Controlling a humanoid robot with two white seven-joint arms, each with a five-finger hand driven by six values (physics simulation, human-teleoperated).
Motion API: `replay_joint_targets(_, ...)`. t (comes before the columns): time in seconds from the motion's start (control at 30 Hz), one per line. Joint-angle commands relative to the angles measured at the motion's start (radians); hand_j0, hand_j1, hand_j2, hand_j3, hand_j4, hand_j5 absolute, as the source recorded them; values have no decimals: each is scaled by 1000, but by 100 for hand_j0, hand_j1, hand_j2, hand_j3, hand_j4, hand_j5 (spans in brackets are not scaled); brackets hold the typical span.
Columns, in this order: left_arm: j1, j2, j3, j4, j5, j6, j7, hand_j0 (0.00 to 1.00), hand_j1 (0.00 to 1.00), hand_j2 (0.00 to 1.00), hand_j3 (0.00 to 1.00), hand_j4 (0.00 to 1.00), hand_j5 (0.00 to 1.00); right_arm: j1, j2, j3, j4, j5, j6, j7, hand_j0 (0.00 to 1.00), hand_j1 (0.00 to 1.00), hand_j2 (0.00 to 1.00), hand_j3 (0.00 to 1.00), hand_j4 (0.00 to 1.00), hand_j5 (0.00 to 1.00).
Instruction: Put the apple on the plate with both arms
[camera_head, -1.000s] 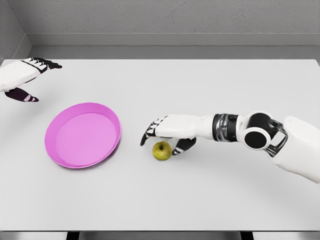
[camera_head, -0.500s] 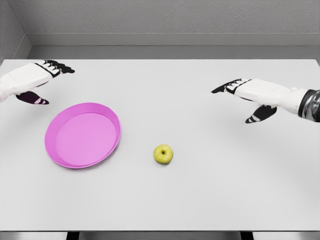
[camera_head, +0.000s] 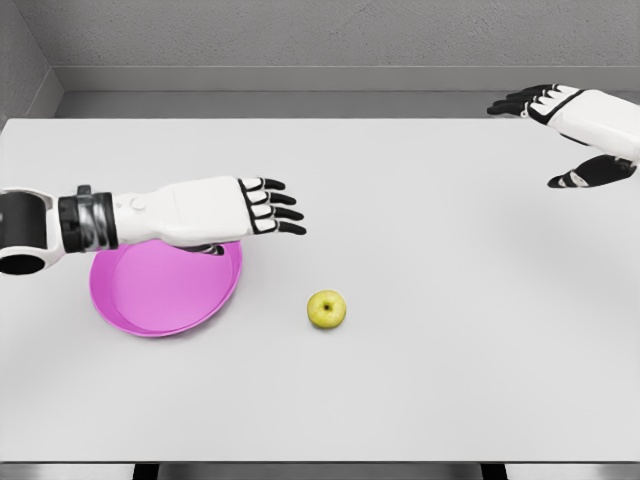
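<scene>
The left hand stretches its fingers out flat and spread, gripping nothing, above the far rim of the pink plate. Just beyond and below those fingertips, the apple sits upright on the white bench, near the plate but apart from it. Well away at the far right corner, the right hand hovers with fingers loosely extended, empty.

Plate: far rim hidden behind left hand and forearm. Right hand: wrist cut off at frame edge (arm unseen).
</scene>
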Motion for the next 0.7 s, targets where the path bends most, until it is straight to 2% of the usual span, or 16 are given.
replay_joint_targets(0.0, -2, -15, -54, -28, 2, 0, -12, 100, 100, 100, 100, 100, 100, 0, 11, -3, -13, -7, -1, -1, 100, 100, 100, 100, 100, 100)
replay_joint_targets(0.13, -64, -53, -150, -30, 2, 0, -16, 100, 100, 100, 100, 100, 100, -2, 11, -4, -13, -7, -1, -1, 100, 100, 100, 100, 100, 100)
replay_joint_targets(0.37, -84, -90, -198, -28, -32, 0, -16, 100, 100, 100, 100, 100, 100, 0, 11, -3, -13, -8, -1, -1, 100, 100, 100, 100, 100, 100)
replay_joint_targets(0.43, -109, -104, -232, -27, -35, 0, -16, 100, 100, 100, 100, 100, 100, 0, 12, -3, -13, -8, -1, -1, 100, 100, 100, 100, 100, 100)
replay_joint_targets(0.53, -114, -110, -236, -27, -55, 0, -16, 100, 100, 100, 100, 100, 100, 0, 11, -3, -13, -8, -1, -1, 100, 100, 100, 100, 100, 100)
replay_joint_targets(0.6, -138, -130, -273, -25, -87, 0, -18, 100, 100, 100, 100, 100, 100, 0, 11, -3, -13, -8, -1, -1, 100, 100, 100, 100, 100, 100)
replay_joint_targets(0.67, -147, -136, -278, -22, -96, 0, -21, 100, 100, 100, 100, 100, 100, 0, 11, -3, -13, -8, -1, -1, 100, 100, 100, 100, 100, 100)
